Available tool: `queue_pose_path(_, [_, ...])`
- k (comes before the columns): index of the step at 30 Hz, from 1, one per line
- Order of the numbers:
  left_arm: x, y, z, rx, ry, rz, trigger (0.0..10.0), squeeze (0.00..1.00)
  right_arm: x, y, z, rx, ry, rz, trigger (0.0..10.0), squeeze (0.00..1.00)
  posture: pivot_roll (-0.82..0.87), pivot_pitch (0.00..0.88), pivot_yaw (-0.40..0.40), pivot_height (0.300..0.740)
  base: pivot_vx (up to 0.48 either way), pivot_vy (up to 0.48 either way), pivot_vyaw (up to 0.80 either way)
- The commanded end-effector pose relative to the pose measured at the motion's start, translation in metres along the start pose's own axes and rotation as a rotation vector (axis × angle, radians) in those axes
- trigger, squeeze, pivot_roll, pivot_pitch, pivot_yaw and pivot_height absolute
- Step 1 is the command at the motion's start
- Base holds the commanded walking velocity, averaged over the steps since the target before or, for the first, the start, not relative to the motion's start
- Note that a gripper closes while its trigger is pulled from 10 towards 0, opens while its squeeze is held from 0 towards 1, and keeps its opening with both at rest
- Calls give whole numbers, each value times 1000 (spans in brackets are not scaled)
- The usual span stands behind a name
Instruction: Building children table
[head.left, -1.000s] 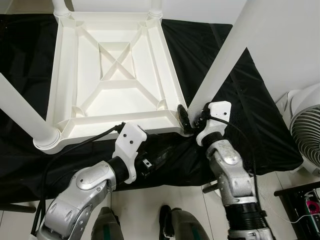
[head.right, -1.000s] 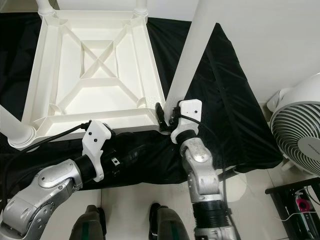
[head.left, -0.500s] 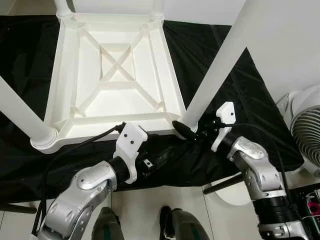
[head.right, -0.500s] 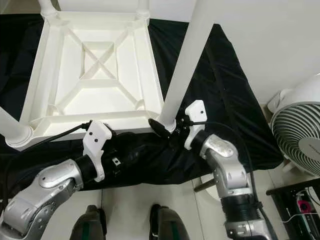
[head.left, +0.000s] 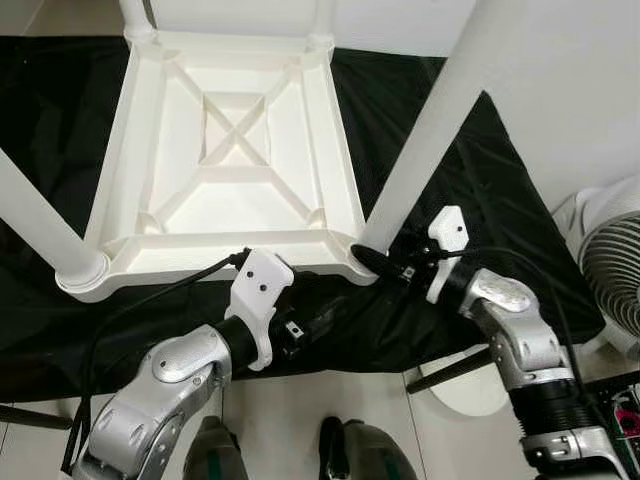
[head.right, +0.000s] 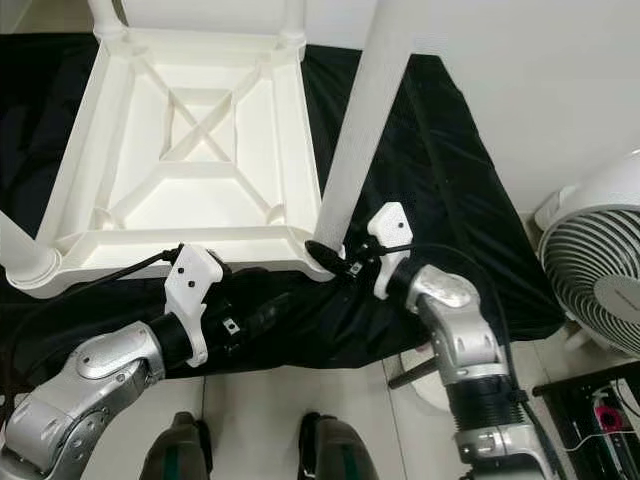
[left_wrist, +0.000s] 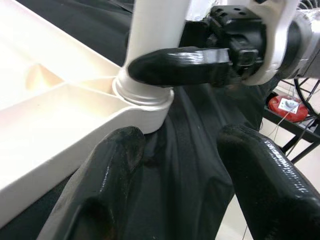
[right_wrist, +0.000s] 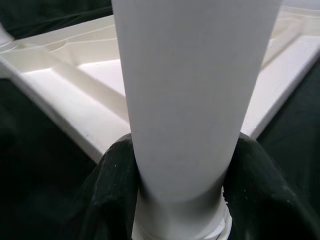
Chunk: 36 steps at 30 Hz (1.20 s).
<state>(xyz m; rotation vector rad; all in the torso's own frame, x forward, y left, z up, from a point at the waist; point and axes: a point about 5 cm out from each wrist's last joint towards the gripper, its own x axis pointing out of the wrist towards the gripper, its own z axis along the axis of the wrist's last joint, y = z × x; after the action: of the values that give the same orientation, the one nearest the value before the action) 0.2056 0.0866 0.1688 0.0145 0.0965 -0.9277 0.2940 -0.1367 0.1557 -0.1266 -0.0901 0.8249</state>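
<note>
Lying upside down on a black cloth (head.left: 480, 180), the white children's table (head.left: 235, 170) shows its ribbed underside with an X-shaped brace in the middle. White legs stand up from its corners; the near-right leg (head.left: 440, 110) rises out of its corner socket (left_wrist: 142, 97) and the near-left leg (head.left: 35, 225) stands at the opposite near corner. A white fan (head.left: 610, 265) sits on the floor at the far right, beside the cloth's edge. The right claw (head.left: 385, 265) is clenched around the base of the near-right leg, just above the socket, one black finger (left_wrist: 175, 65) lying across the front of the leg. The left claw (left_wrist: 180, 165) hovers released just below the table's near edge, its two fingers spread apart over the cloth and near the same corner.
</note>
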Motion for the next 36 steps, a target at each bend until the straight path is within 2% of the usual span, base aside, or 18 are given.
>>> queue_pose_path(1, [1, -3, -2, 3, -1, 7, 10000, 0, -1, -3, -2, 19, 14, -101, 0, 0, 58, 115, -72, 740, 0, 0, 0])
queue_pose_path(2, [2, -2, -1, 3, -1, 8, 10000, 0, 0, -2, -2, 20, 9, -128, 0, 0, 58, 115, -72, 740, 0, 0, 0])
queue_pose_path(4, [3, -2, -3, -2, 5, 14, 10000, 0, 4, -3, -2, 94, -1, -243, 0, 0, 52, 118, -71, 740, 0, 0, 0])
queue_pose_path(5, [3, -2, -3, -2, 5, 14, 10000, 0, 4, -3, -2, 94, -1, -243, 0, 0, 52, 118, -71, 740, 0, 0, 0])
queue_pose_path(7, [4, 0, -4, 2, 13, 16, 10000, 0, 8, -1, -2, 90, 2, -355, 0, 0, 46, 118, -71, 740, 0, 0, 0])
queue_pose_path(10, [5, 3, -2, 6, 8, 32, 10000, 0, 11, 4, 0, 108, -25, -429, 0, 0, 42, 117, -69, 740, 0, 0, 0])
queue_pose_path(13, [7, 7, -1, 13, -2, 57, 10000, 0, 12, 11, 2, 134, -43, -478, 0, 0, 39, 118, -66, 740, 0, 0, 0])
queue_pose_path(19, [8, 12, 1, 37, -5, 97, 10000, 0, 10, 12, 1, 128, -31, -533, 0, 0, 43, 119, -62, 740, 0, 0, 0])
queue_pose_path(20, [9, 13, 1, 41, -3, 103, 10000, 0, 10, 13, 1, 122, -25, -526, 4431, 0, 43, 119, -62, 740, 0, 0, 0])
queue_pose_path(22, [9, 13, 1, 43, -2, 106, 10000, 0, 11, 14, 1, 118, -20, -521, 4431, 0, 43, 119, -62, 740, 0, 0, 0])
queue_pose_path(23, [9, 14, 2, 46, 1, 107, 10000, 0, 11, 15, 0, 135, -22, -524, 10000, 0, 55, 124, -64, 740, 0, 0, 0])
queue_pose_path(24, [8, 14, 2, 48, 3, 107, 10000, 0, 12, 15, 0, 148, -23, -527, 10000, 0, 55, 124, -64, 740, 0, 0, 0])
queue_pose_path(25, [8, 13, 2, 45, 3, 109, 10000, 0, 13, 16, 0, 161, -27, -527, 10000, 1000, 59, 126, -68, 740, 0, 0, 0])
queue_pose_path(29, [7, 13, 1, 33, -1, 112, 10000, 0, 13, 17, 1, 139, -29, -543, 10000, 1000, 62, 127, -70, 740, 0, 0, 0])
queue_pose_path(30, [7, 14, 2, 16, -14, 124, 10000, 1000, 13, 16, 3, 122, -27, -549, 10000, 1000, 65, 131, -73, 740, 0, 0, 0])
queue_pose_path(32, [7, 15, 3, 4, -23, 133, 10000, 1000, 13, 16, 3, 111, -25, -551, 10000, 1000, 65, 131, -73, 740, 0, 0, 0])
queue_pose_path(33, [6, 15, 4, 5, -31, 133, 10000, 1000, 13, 16, 4, 107, -23, -548, 10000, 0, 65, 132, -74, 740, 0, 0, 0])
queue_pose_path(36, [6, 16, 4, 22, -26, 140, 10000, 1000, 12, 15, 4, 99, -21, -543, 10000, 0, 65, 134, -75, 740, 0, 0, 0])
